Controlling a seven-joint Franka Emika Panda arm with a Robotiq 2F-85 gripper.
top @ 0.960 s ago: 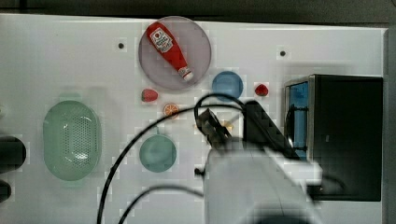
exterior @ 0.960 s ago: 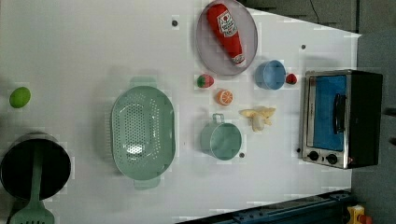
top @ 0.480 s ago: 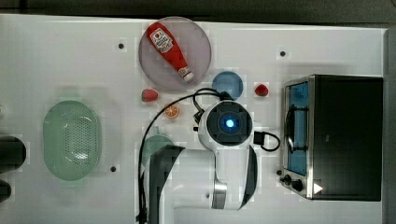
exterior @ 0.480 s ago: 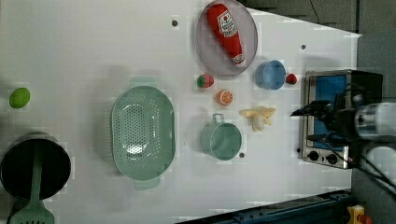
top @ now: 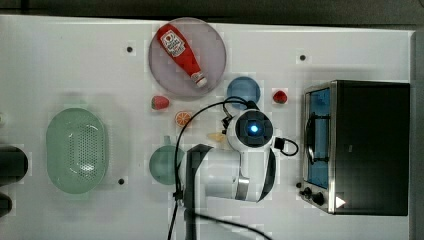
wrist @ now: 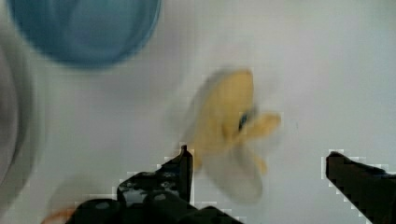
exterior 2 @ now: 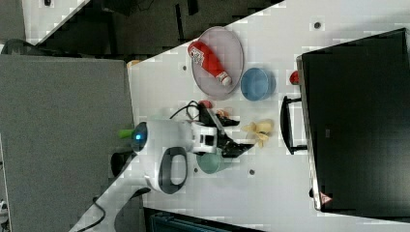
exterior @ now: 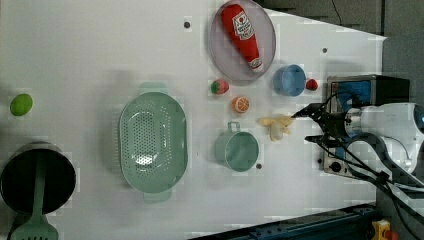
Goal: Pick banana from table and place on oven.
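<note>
- Hovering over the banana (wrist: 227,122), we hold our gripper (wrist: 259,161) wide open and empty.
- Its long axis runs across our jaw gap, slightly off-centre.

this looks like a robot lab staged as a toy kitchen: a white table (top: 60,60) with small screw holes carries a toaster oven (top: 372,147), a green colander (exterior: 153,141), a ketchup bottle (top: 179,48) on a plate (top: 215,47), plastic fruit, and a cabled robot arm (top: 225,172), beside a grey partition (exterior 2: 63,130).
</note>
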